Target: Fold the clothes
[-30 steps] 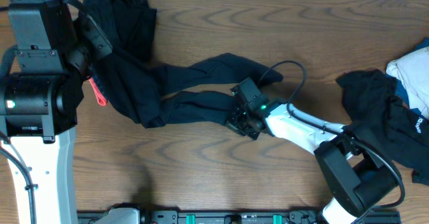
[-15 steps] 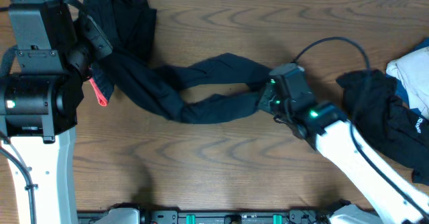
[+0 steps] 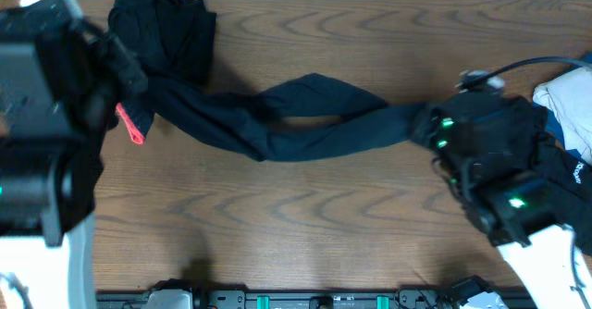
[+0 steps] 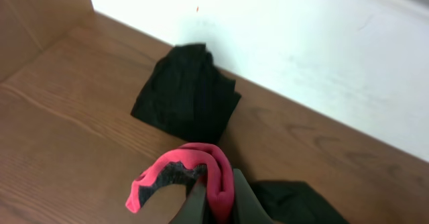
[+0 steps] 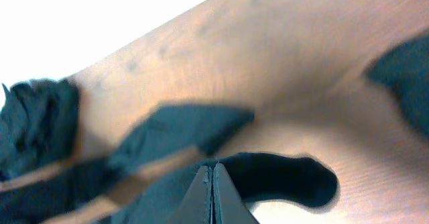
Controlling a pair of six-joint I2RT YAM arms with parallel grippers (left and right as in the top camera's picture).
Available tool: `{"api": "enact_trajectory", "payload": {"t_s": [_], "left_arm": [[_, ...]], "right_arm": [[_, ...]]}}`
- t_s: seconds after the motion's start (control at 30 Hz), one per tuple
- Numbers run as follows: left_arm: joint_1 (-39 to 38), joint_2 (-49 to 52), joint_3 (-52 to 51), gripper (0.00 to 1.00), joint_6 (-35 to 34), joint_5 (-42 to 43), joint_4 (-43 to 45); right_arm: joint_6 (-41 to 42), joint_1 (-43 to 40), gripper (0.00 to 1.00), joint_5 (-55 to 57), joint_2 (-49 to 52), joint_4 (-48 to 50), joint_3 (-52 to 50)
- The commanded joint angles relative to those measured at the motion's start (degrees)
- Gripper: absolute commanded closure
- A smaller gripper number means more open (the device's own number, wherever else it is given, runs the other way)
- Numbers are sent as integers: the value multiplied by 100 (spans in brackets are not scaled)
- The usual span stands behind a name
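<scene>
1. The black trousers (image 3: 305,124) lie drawn out in one long strand across the bench (image 3: 277,235), from the far-left corner toward the right edge.
2. Left gripper (image 4: 218,200): the fingers are pinched narrow on the coral-red band (image 4: 175,172), held up off the bench near the left edge.
3. Right gripper (image 5: 213,187): the fingers meet with no gap, and the leg end runs into them. The view is blurred, so a hold on the fabric is probable, not certain.
4. A spare pile (image 3: 541,156) of black cloth with a white garment (image 3: 564,101) sits at the right edge, just beside the right gripper.
5. Step in hand, as I judge it: straightening the trousers. No fold is made yet.
6. The next move calls for laying the twisted legs flat with even tension, clear of the pile.
</scene>
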Motion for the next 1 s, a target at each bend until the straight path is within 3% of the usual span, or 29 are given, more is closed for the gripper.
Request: {"api": "enact_trajectory", "payload": {"t_s": [0.0, 0.57, 0.73, 0.97], "left_arm": [[13, -280, 168, 94, 162, 15, 22], [13, -118, 166, 94, 155, -1143, -304], [13, -44, 166, 94, 136, -1661, -590], [13, -33, 166, 93, 136, -1679, -549]], "right_arm": [[-509, -291, 99, 380, -118, -76, 555], [-872, -2256, 99, 695, -79, -116, 1233], [-901, -2457, 98, 678, -20, -107, 1233], [-896, -2490, 99, 503, 157, -37, 1233]]}}
